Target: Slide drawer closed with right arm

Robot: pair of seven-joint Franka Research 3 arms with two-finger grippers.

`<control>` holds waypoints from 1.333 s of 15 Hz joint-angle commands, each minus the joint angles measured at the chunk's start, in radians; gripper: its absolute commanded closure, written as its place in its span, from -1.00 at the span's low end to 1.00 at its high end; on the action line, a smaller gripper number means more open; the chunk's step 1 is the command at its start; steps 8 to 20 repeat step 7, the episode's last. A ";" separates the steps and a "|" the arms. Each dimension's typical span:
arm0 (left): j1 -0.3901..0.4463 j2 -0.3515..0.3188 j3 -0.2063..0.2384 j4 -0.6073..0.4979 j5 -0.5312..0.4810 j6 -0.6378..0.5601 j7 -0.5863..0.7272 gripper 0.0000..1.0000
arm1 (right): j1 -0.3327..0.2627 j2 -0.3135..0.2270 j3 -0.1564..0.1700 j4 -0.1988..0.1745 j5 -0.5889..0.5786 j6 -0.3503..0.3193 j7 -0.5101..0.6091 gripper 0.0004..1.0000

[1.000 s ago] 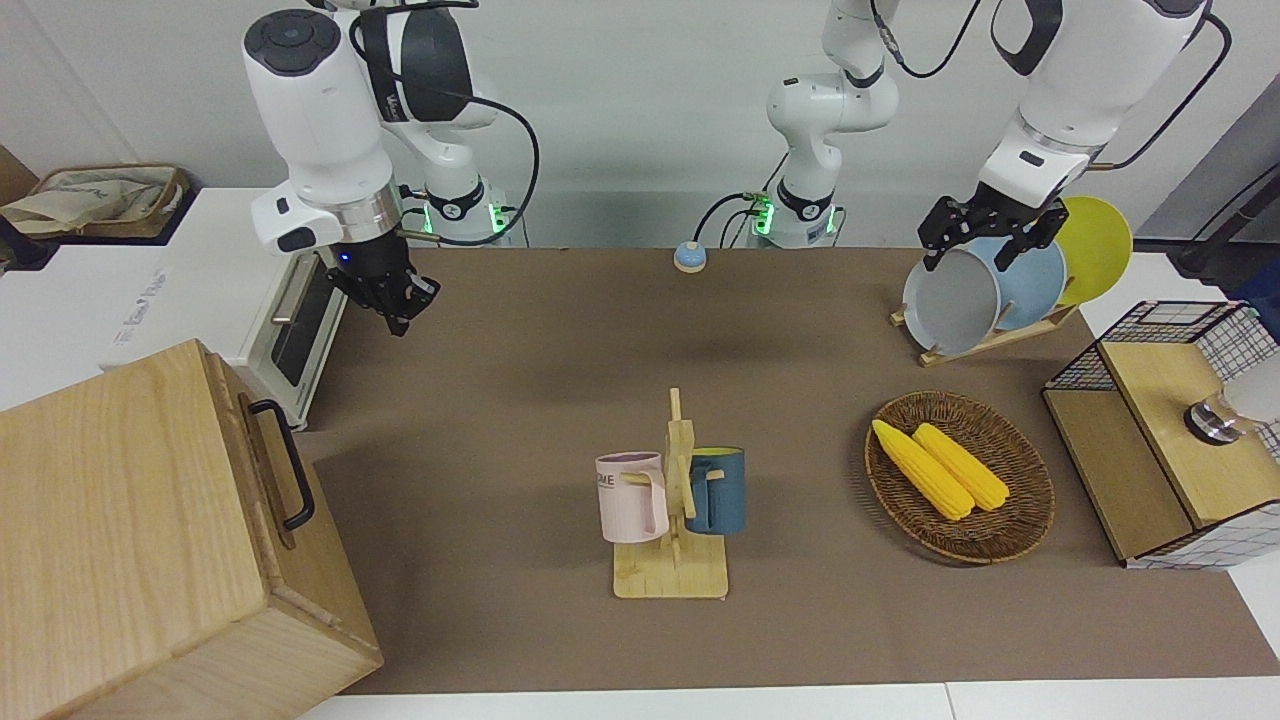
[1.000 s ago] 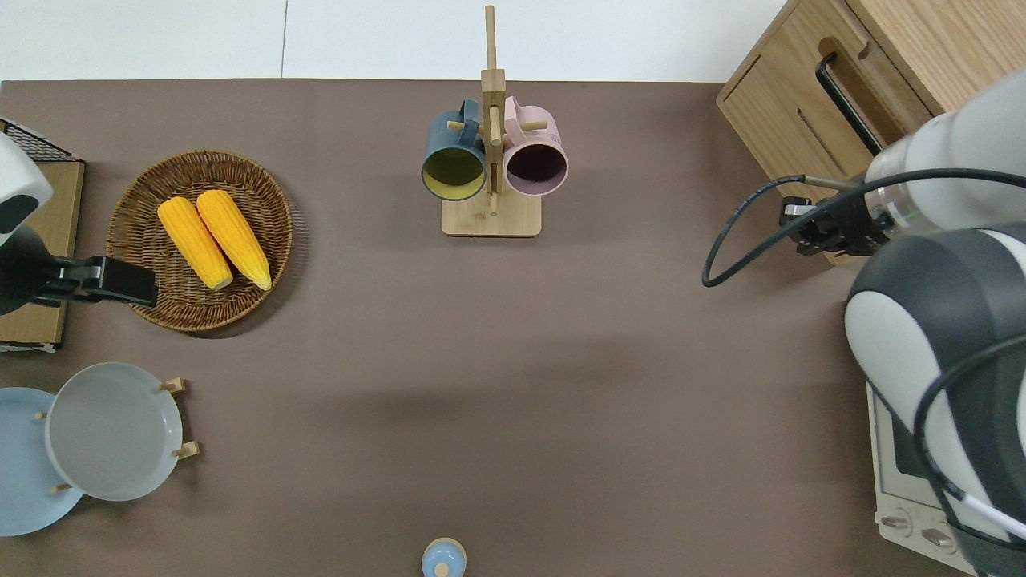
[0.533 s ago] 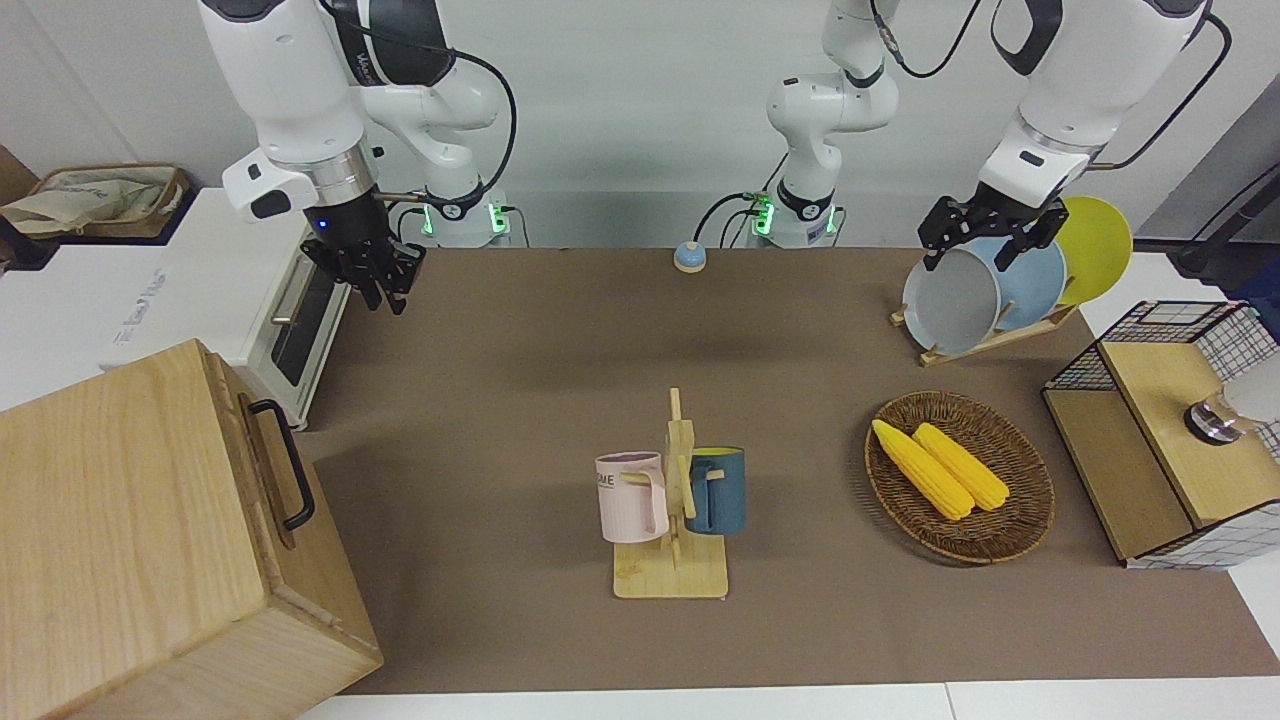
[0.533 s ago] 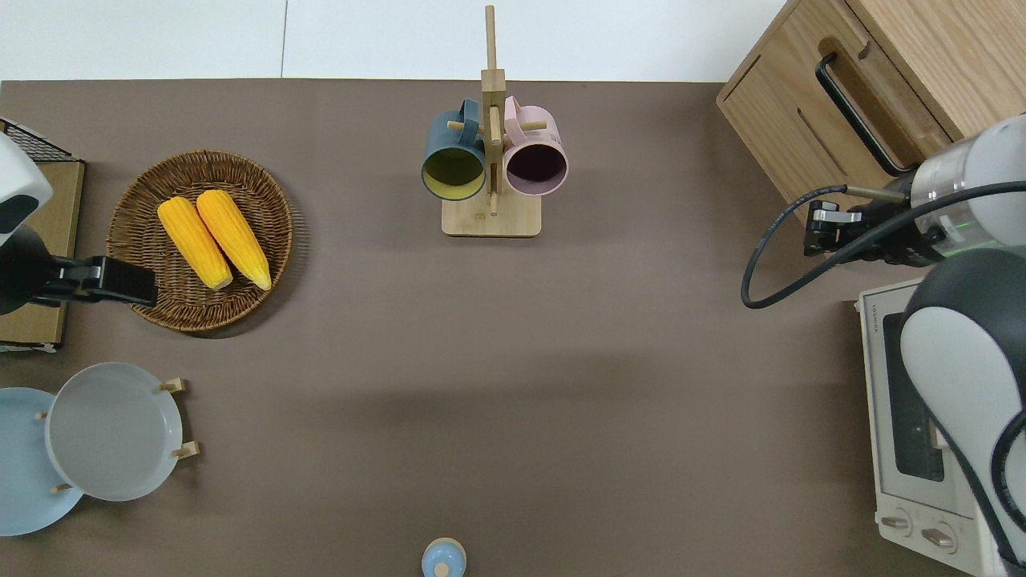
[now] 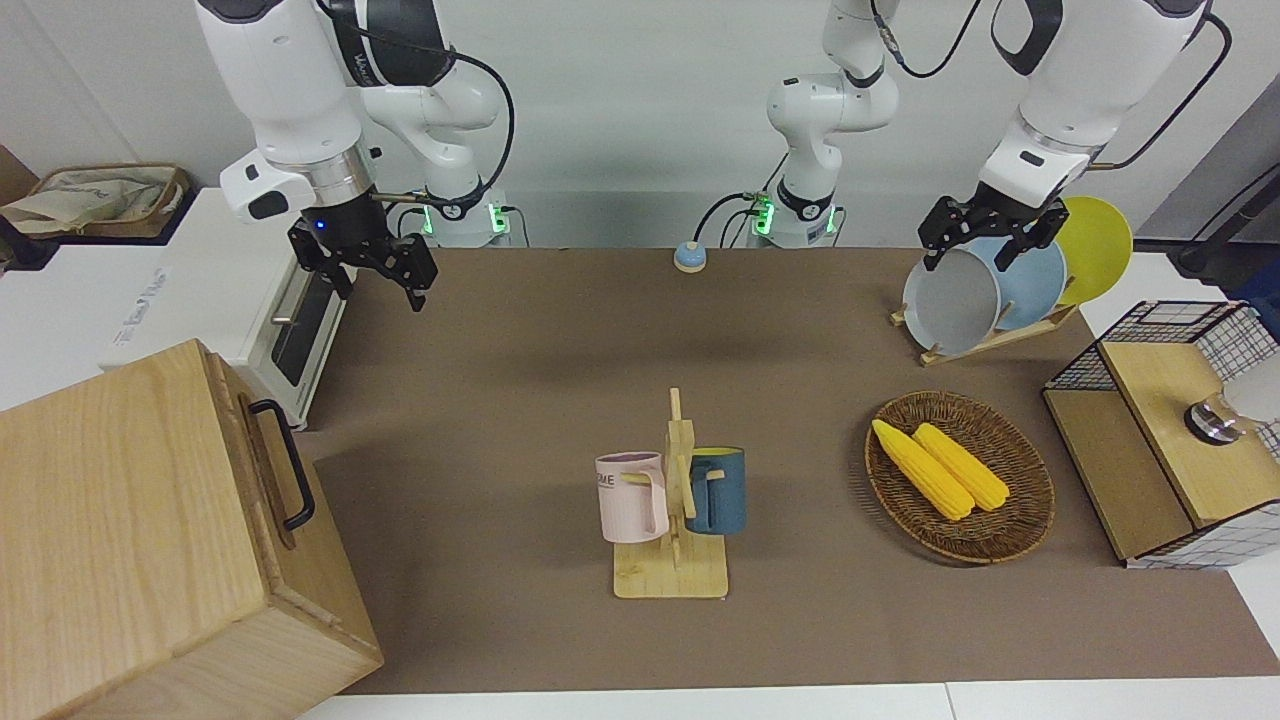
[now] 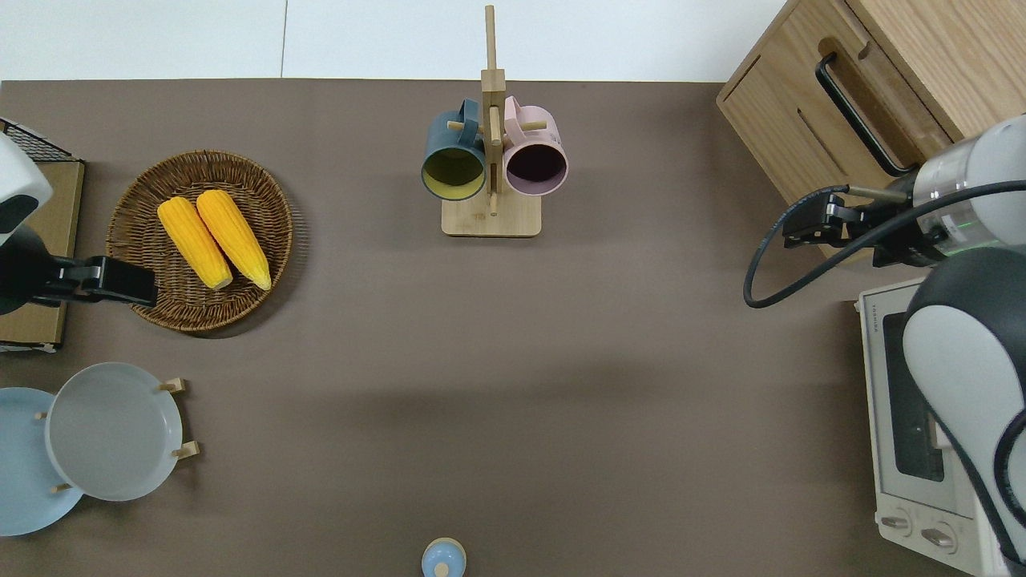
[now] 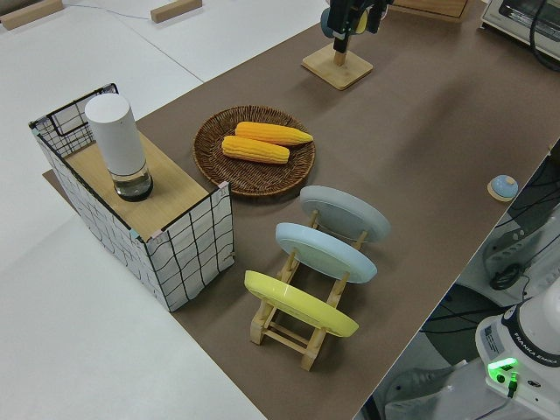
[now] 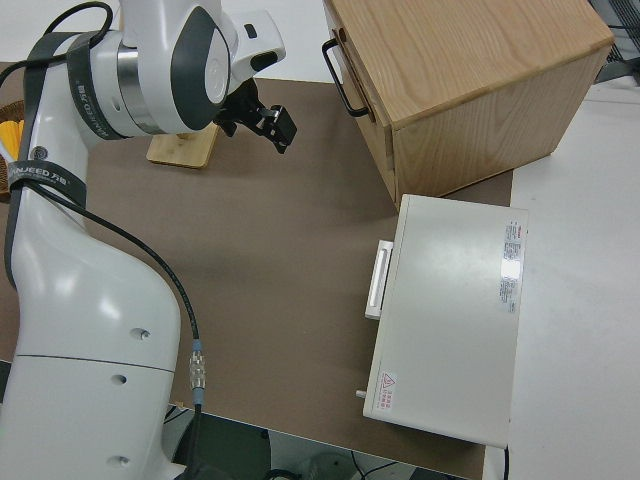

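Observation:
The drawer (image 5: 262, 462) with its black bar handle (image 5: 290, 468) sits pushed in, level with the face of the pale wooden cabinet (image 5: 120, 520) at the right arm's end of the table. It also shows in the overhead view (image 6: 878, 104) and the right side view (image 8: 345, 75). My right gripper (image 5: 378, 290) shows a blue light and hangs open and empty. In the overhead view it (image 6: 834, 232) is over the table mat by the cabinet's corner nearest the robots, apart from the handle. In the right side view it (image 8: 262, 118) is clear of the cabinet. My left arm is parked, its gripper (image 5: 985, 245) open.
A white oven (image 5: 290, 330) stands nearer to the robots than the cabinet. A mug rack (image 5: 672, 520) stands mid-table. A wicker basket (image 5: 1010, 530) with two corn cobs, a plate rack (image 5: 935, 352) and a wood-and-wire box (image 5: 1170, 430) stand toward the left arm's end.
My right gripper rose and drew back from the cabinet toward the oven, then it opened so the fingers show spread. The drawer and the left arm have not moved.

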 commanded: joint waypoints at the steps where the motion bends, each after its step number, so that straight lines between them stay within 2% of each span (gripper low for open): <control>1: 0.004 0.011 -0.006 0.026 0.017 -0.020 0.010 -0.99 | -0.008 -0.009 0.005 -0.003 0.008 -0.005 -0.100 -0.97; 4: 0.004 0.011 -0.006 0.024 0.017 -0.020 0.010 -0.99 | -0.002 -0.009 0.005 -0.001 -0.002 -0.005 -0.162 -0.97; 20: 0.004 0.011 -0.006 0.024 0.017 -0.020 0.010 -0.99 | 0.000 -0.009 0.005 0.001 -0.002 -0.005 -0.162 -0.97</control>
